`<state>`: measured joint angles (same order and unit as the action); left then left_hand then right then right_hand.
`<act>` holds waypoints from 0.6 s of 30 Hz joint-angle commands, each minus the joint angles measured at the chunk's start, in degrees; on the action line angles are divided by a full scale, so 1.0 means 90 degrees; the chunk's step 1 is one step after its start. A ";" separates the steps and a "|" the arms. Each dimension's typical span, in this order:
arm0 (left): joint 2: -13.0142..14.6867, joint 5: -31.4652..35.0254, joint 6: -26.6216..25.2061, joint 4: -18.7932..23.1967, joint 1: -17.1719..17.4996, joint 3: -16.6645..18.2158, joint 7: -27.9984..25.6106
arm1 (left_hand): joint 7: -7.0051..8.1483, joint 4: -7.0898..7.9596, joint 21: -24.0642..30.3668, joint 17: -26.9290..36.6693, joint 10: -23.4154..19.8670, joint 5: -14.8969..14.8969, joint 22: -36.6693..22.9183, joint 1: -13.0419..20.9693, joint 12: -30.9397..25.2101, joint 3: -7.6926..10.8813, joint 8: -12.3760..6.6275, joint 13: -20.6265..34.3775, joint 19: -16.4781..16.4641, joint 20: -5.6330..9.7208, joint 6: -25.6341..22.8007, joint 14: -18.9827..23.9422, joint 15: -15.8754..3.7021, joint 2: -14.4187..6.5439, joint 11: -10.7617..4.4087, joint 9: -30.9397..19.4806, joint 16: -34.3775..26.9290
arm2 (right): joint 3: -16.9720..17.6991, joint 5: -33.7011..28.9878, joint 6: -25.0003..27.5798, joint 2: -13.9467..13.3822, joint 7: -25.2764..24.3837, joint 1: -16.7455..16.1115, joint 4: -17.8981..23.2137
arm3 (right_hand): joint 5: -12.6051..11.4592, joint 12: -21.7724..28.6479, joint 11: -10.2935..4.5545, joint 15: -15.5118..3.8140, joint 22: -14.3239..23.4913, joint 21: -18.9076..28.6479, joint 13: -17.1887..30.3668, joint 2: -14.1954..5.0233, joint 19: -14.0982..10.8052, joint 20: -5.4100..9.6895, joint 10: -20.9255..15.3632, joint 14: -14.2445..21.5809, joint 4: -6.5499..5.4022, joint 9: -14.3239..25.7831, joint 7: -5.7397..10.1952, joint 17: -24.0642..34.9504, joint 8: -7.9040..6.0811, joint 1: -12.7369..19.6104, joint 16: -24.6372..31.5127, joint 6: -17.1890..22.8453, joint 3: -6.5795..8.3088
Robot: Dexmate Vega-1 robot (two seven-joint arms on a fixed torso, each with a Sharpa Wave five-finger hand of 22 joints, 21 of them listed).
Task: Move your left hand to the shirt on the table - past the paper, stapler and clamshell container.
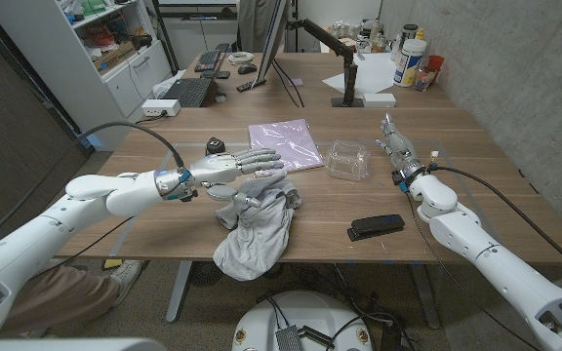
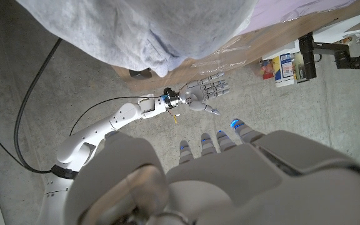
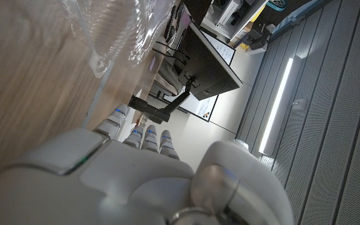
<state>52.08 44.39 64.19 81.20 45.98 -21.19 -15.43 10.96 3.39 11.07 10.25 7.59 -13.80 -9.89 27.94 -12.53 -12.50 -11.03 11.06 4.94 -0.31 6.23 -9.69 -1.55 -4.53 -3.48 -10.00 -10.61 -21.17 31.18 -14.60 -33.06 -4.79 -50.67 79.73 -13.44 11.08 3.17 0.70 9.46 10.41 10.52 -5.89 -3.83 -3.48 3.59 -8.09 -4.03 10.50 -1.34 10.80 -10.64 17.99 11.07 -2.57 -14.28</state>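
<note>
My L hand [image 1: 247, 162] hovers over the shirt's [image 1: 257, 226] far edge, fingers [image 1: 264, 158] straight, slightly apart, holding nothing. Shirt lies crumpled at the surface's [image 1: 476, 156] near edge, part hanging off. Paper [image 1: 285, 143] lies just beyond the L hand; container [image 1: 347, 159] to its right; stapler [image 1: 376, 226] near front edge. R hand [image 1: 396, 146] sits at the right by the container, fingers extended, nothing held.

A long brown wooden table [image 1: 476, 146] stands beside a grey concrete wall [image 1: 525, 68], with white shelving [image 1: 105, 49] past its far left corner.
</note>
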 commanded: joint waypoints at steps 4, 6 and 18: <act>0.0225 0.0328 0.0083 0.0009 -0.0075 -0.0165 -0.0399 | 0.0017 0.0001 0.0022 0.0033 -0.0047 -0.0064 -0.0017 0.0004 -0.0036 -0.0048 -0.0040 0.0034 -0.0027 0.0020 -0.0062 -0.0314 -0.0272 0.0028 0.0011 -0.0029 -0.0041 | 0.0013 0.0031 0.0001 0.0020 -0.0021 -0.0009 -0.0045 | 0.0014 0.0006 0.0007 -0.0021 0.0026 0.0025 0.0026 -0.0032 0.0020 0.0005 0.0022 -0.0061 0.0002 0.0022 0.0010 0.0009 -0.0042 0.0042 0.0001 -0.0019 -0.0023; 0.0241 0.0331 0.0069 0.0015 -0.0082 -0.0187 -0.0422 | 0.0021 -0.0001 0.0022 0.0033 -0.0050 -0.0067 -0.0017 0.0008 -0.0037 -0.0047 -0.0040 0.0034 -0.0030 0.0022 -0.0069 -0.0321 -0.0274 0.0028 0.0014 -0.0029 -0.0037 | 0.0013 0.0031 0.0000 0.0020 -0.0022 -0.0009 -0.0045 | 0.0015 0.0009 0.0006 -0.0019 0.0026 0.0026 0.0026 -0.0033 0.0018 0.0003 0.0016 -0.0056 0.0002 0.0022 0.0010 0.0009 -0.0041 0.0042 0.0003 -0.0022 -0.0023; 0.0250 0.0755 0.0159 -0.0122 -0.0214 -0.0374 -0.0993 | 0.0032 -0.0037 0.0020 0.0028 -0.0082 -0.0100 -0.0015 0.0068 -0.0046 -0.0029 -0.0078 0.0033 -0.0052 0.0062 -0.0236 -0.0330 -0.0327 0.0016 -0.0033 -0.0029 -0.0027 | -0.0001 0.0015 -0.0044 0.0029 0.0004 0.0004 -0.0066 | 0.0021 0.0016 -0.0040 -0.0042 0.0026 0.0038 0.0026 -0.0030 -0.0008 -0.0010 -0.0001 -0.0045 0.0003 0.0022 0.0013 0.0008 -0.0035 0.0042 0.0008 -0.0039 -0.0022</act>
<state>53.96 48.04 64.90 81.16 45.01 -23.10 -20.15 11.07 3.39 11.07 10.25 7.05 -14.25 -9.89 27.94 -12.53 -12.50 -11.28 11.06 4.62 0.00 4.85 -9.69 -1.55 -4.53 -3.41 -10.00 -10.61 -21.13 31.34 -14.80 -32.84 -4.85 -50.66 79.20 -13.44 11.08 3.17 0.70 9.46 10.41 10.52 -5.90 -3.83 -3.48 3.59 -8.09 -4.03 10.50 -1.34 10.80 -10.64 17.99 11.07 -2.57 -14.28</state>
